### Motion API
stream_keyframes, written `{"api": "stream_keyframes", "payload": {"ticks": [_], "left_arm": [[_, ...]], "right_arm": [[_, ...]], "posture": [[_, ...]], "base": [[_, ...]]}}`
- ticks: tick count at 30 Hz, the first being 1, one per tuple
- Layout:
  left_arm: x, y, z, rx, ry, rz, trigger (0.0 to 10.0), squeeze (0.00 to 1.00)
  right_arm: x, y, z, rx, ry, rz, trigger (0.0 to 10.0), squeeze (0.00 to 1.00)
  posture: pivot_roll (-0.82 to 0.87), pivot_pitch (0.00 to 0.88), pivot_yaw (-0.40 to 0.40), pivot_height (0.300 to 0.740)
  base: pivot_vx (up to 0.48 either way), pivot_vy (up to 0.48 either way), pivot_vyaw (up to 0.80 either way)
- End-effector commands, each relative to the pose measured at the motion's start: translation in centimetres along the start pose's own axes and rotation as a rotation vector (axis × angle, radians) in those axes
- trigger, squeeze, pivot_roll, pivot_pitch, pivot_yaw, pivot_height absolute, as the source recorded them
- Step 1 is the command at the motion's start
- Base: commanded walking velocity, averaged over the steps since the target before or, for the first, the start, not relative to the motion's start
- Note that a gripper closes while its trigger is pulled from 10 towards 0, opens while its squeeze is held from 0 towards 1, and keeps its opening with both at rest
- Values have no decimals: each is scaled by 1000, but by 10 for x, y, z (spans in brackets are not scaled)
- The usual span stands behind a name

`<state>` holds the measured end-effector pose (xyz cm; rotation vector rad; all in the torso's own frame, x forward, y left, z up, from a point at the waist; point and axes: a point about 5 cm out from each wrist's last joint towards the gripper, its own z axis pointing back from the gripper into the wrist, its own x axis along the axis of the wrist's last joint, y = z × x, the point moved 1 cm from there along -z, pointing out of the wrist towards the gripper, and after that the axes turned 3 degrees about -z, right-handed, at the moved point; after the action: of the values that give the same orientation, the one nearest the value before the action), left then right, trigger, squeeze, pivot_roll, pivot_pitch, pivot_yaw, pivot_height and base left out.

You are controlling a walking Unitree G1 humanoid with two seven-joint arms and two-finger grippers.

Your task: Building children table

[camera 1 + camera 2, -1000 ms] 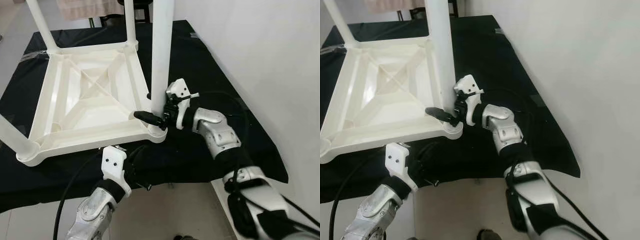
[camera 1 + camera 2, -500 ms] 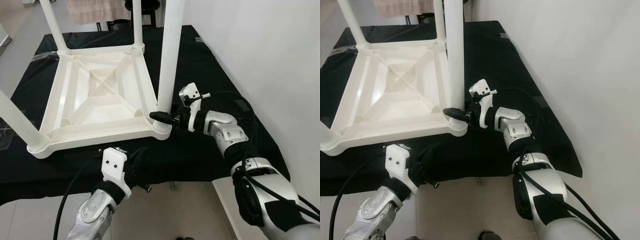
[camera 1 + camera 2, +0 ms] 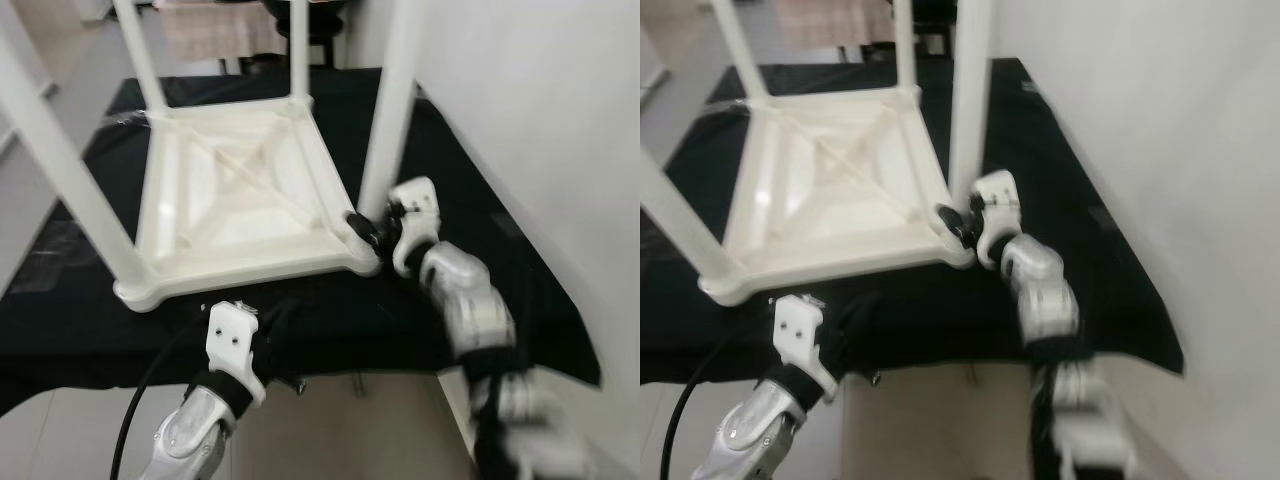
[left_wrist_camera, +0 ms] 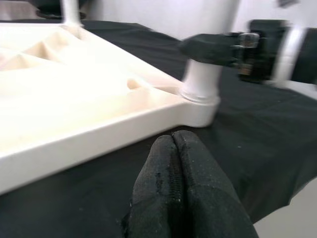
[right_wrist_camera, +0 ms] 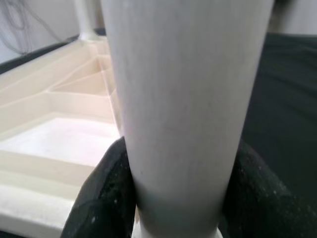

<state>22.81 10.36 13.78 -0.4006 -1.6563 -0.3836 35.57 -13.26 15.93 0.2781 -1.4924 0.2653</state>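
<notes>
The white children's table (image 3: pixel 240 200) lies upside down on the black-draped tabletop (image 3: pixel 330 320), four legs up, and the near-right leg (image 3: pixel 390 110) stands in its corner socket. Right end effector (image 3: pixel 372 231) pinches that leg just above the socket, a finger either side; judged a seating step, so press straight along the leg, no sideways lean. Left end effector (image 4: pixel 184 198), fingers pressed together, rests near the front rim, free to brace it.

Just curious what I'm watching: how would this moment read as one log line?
step: fitting table leg | right gripper: shut on table leg at corner socket | left gripper: shut, idle by tabletop edge | table upside down on black cloth
</notes>
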Motion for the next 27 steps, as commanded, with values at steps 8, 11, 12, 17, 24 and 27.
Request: {"api": "stream_keyframes", "payload": {"ticks": [8, 11, 12, 17, 24, 27], "left_arm": [[-1, 3, 1, 3, 18, -16, 10000, 0], [-1, 3, 1, 4, 18, -15, 10000, 0], [-1, 3, 1, 4, 18, -15, 10000, 0], [0, 3, 0, 2, 17, -9, 10000, 0], [0, 3, -1, 1, 15, -4, 10000, 0], [-1, 3, -1, 0, 15, 0, 10000, 0]], "right_arm": [[-8, 50, -16, 133, 65, 74, 10000, 0], [2, 59, -15, 166, 48, 87, 10000, 0], [2, 59, -15, 166, 48, 87, 10000, 0], [32, 74, -14, 387, -49, 71, 10000, 1000], [50, 68, -20, 649, -115, 105, 10000, 0], [56, 61, -22, 820, -112, 151, 10000, 0]], "posture": [[78, 107, -5, 740], [77, 109, -6, 740], [77, 109, -6, 740], [76, 117, -4, 740], [76, 118, -9, 740], [76, 118, -9, 740]], "base": [[0, 0, 0], [0, 0, 0], [0, 0, 0], [0, 0, 0], [0, 0, 0], [0, 0, 0]]}}
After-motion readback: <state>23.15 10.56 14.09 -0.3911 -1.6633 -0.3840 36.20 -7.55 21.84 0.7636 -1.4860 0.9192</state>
